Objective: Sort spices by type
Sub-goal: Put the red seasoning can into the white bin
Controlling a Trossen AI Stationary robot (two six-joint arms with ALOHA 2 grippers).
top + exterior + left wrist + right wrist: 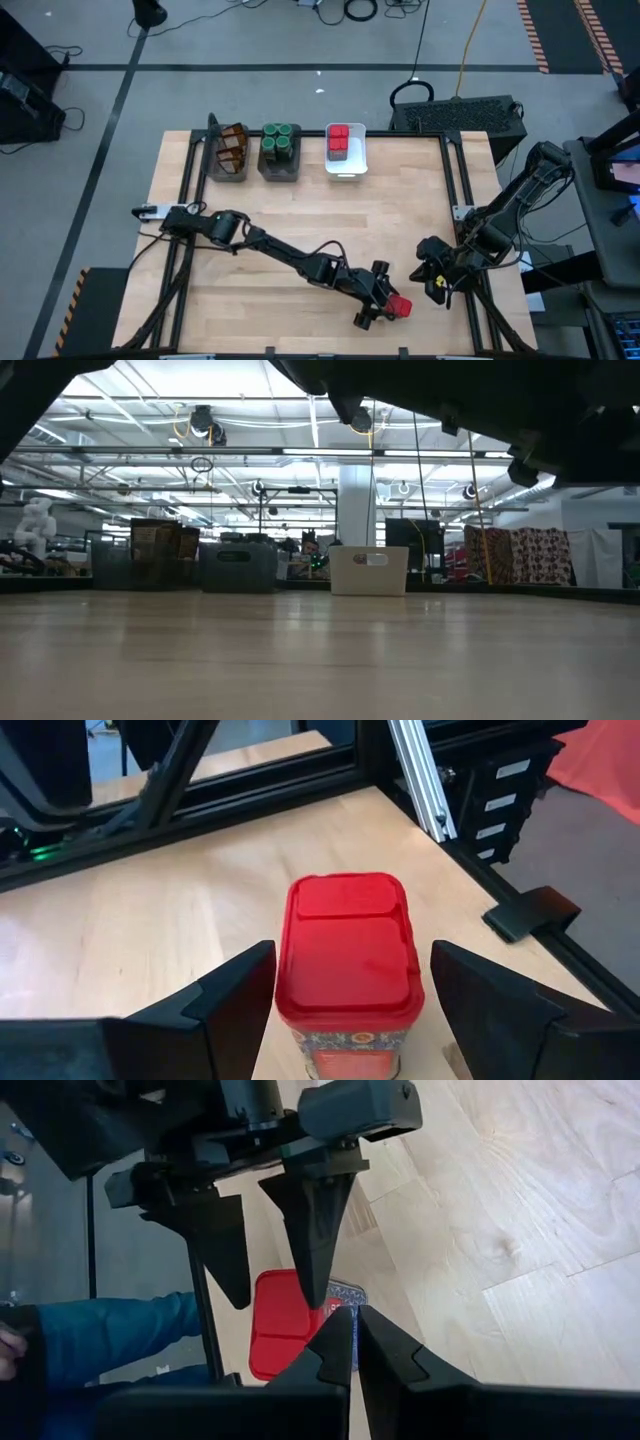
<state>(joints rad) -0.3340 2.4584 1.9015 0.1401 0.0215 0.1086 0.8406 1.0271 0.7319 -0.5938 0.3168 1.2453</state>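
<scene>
The left arm reaches low and long across the table (pixel 400 200), stretched diagonally from its base at the left edge toward the near right part of the wood. Its left gripper (pixel 385 303) sits over a red tin (pixel 350 960), which stands upright on the tabletop close to the table's near edge. In the left wrist view the two dark fingers (pixel 235 995) flank the tin on either side with a gap showing at each wall, so the jaws stand spread around it and are not pressed on it.

The right arm is folded back on itself by the right edge, its right gripper (pixel 356 1342) pointing toward the left one, fingertips pinched together with nothing between them.

Along the far side stand three bins in a row: a dark bin (pixel 213 168) with brown packets (pixel 233 148), a second dark bin (pixel 280 174) with green-lidded jars (pixel 280 140), and a white bin (pixel 347 168) with more red tins (pixel 339 140)

A blue sleeve (pixel 110 1335) shows beyond the table edge in the right wrist view
</scene>
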